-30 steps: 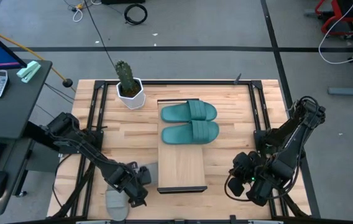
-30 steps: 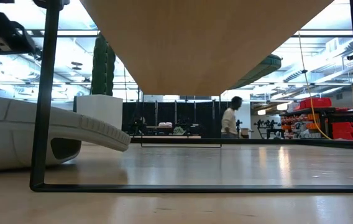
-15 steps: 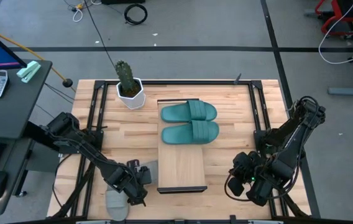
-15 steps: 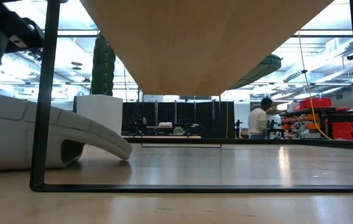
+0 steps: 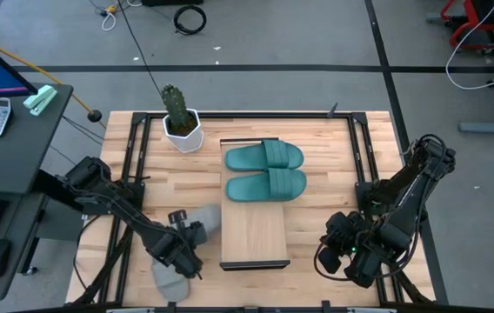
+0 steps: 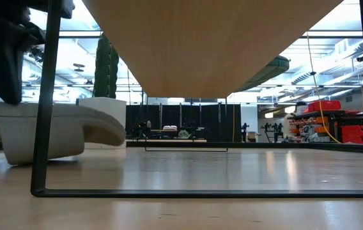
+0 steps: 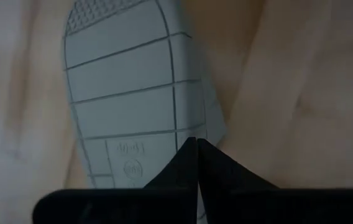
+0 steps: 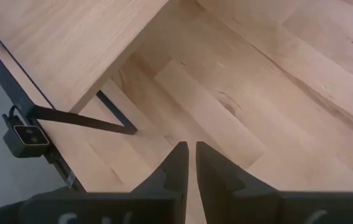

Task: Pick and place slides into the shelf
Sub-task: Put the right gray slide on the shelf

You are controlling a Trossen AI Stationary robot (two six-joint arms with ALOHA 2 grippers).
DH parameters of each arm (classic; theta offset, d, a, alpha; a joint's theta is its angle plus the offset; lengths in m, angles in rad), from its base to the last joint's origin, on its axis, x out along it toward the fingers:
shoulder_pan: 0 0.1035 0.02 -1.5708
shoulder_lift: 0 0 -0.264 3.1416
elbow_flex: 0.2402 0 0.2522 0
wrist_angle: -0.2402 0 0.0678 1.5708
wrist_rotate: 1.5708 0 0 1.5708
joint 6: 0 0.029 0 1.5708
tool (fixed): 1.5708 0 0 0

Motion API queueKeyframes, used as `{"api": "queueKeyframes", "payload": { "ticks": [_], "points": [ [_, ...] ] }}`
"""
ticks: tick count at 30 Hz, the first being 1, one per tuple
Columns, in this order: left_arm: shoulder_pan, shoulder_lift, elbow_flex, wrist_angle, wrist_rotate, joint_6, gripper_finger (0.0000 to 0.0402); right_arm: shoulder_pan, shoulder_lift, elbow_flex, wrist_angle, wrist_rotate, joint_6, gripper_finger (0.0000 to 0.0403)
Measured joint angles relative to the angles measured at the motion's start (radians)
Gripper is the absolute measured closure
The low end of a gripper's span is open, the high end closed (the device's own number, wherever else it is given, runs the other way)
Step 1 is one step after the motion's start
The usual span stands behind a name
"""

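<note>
Left gripper: low at the table's near left, fingers closed on nothing at a grey slide, sole turned toward its wrist camera.
Second grey slide: on the table, just nearer than the gripper.
Right gripper: waiting near right, fingers almost together, holding nothing.
Shelf: centre, near half bare.
2 teal slides: side by side on the shelf's far half.
Cactus pot: far left.

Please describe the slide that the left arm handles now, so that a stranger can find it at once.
Start at the shelf, the pale board in the table's middle, and look just past its left long edge near the front. There the left gripper is at a light grey slide, resting on the table in the low view. Both teal-green slides lie on the shelf instead.
</note>
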Motion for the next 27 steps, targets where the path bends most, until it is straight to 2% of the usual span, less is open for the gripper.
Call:
{"api": "queueKeyframes", "payload": {
  "ticks": [5,14,27],
  "points": [
    [0.0,0.0,-0.001,-0.081,-0.018,-0.015,0.0395,0.0,0.0,0.0,0.0,0.0,0.001,0.0364],
    [0.0,-0.001,0.0,-0.118,-0.04,-0.068,0.0352,0.0,0.0,0.0,0.001,0.027,0.007,0.0364],
    [0.01,-0.001,0.0,-0.153,-0.043,-0.075,0.0228,0.0,0.0,0.0,0.017,0.041,0.007,0.0364]
  ]
}}
